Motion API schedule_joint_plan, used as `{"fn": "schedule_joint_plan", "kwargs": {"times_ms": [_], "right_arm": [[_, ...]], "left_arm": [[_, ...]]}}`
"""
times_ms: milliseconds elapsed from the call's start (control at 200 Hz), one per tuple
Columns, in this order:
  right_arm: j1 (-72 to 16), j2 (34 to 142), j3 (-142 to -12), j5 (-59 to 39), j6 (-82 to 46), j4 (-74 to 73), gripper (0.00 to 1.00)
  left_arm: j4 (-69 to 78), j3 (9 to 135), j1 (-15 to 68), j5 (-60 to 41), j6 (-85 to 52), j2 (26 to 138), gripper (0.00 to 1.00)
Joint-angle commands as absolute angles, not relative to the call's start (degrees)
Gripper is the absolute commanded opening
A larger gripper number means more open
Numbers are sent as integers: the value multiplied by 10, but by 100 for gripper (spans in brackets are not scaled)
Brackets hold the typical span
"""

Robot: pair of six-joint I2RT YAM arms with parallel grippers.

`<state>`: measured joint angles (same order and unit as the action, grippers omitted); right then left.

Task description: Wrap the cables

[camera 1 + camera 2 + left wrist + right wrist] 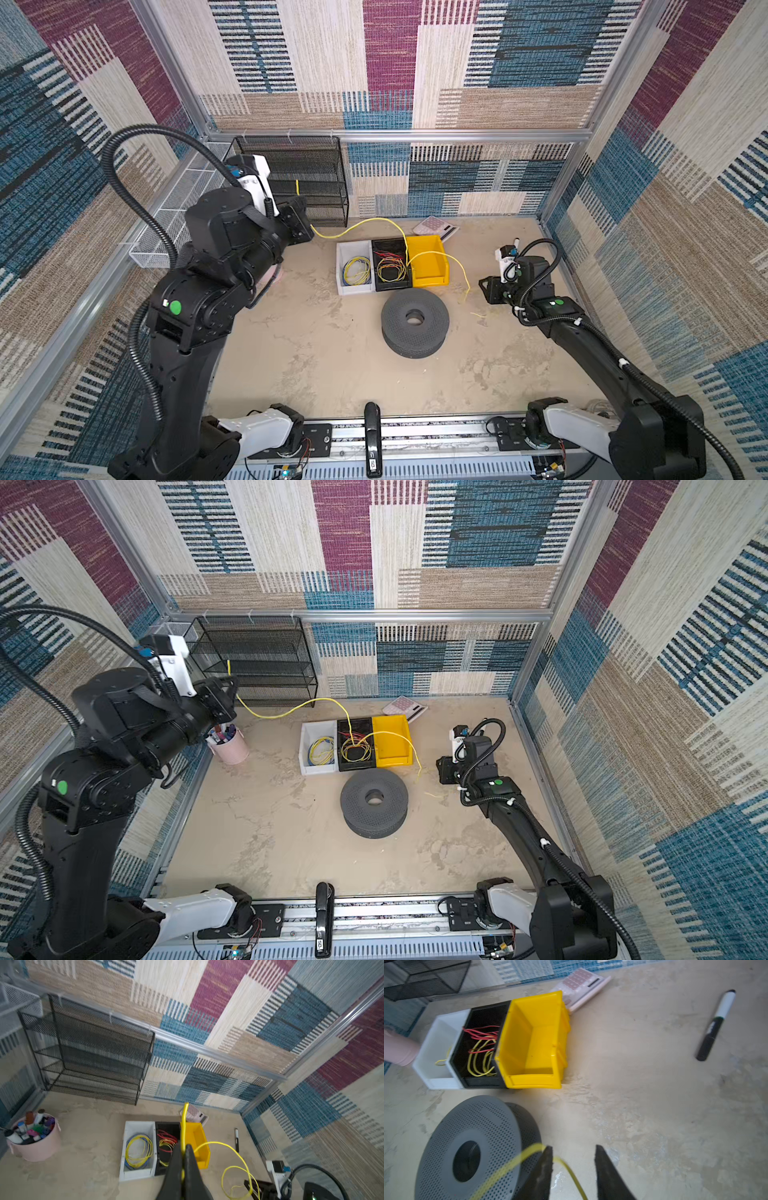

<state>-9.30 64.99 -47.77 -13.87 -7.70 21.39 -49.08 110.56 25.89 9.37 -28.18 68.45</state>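
The cables are one thin yellow wire point(376, 219) point(328, 699). My left gripper point(306, 220) point(232, 694) point(182, 1147), raised at the left near the black mesh shelf, is shut on it, and a short end sticks up past the fingers. From there the wire arcs over the bins, drops toward the right and ends loose on the table. My right gripper point(484, 287) point(441, 766) point(573, 1149) stands open low beside the grey spool point(399, 316) point(477, 1126). In the right wrist view the wire point(508, 1164) crosses between its fingers unpinched.
White bin point(340, 266) holds a yellow-and-blue coil, black bin point(392, 286) a red and yellow bundle, yellow bin point(428, 270) stands beside them. Calculator point(434, 226) lies behind. Black mesh shelf point(299, 178), pink cup point(230, 748) of pens and a marker point(716, 1024) are nearby.
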Motion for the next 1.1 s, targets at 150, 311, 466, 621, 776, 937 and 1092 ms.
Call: {"fn": "schedule_joint_plan", "kwargs": {"times_ms": [150, 311, 466, 621, 776, 937, 1092], "right_arm": [[-93, 591, -522, -210, -64, 282, 59], [-93, 549, -538, -374, -82, 240, 62], [-121, 557, -549, -425, -85, 206, 67], [-177, 601, -562, -341, -46, 216, 71], [-217, 646, -578, -256, -25, 179, 72], [-227, 650, -573, -171, 25, 139, 75], [-230, 696, -580, -164, 57, 123, 76]], "left_arm": [[-384, 1034, 258, 42, -337, 642, 0], [-377, 999, 259, 30, -350, 633, 0], [-357, 967, 259, 32, -353, 615, 0], [-351, 952, 259, 33, -354, 603, 0], [-352, 939, 259, 29, -357, 598, 0], [-367, 957, 259, 23, -354, 599, 0], [-373, 957, 259, 23, -352, 595, 0]]}}
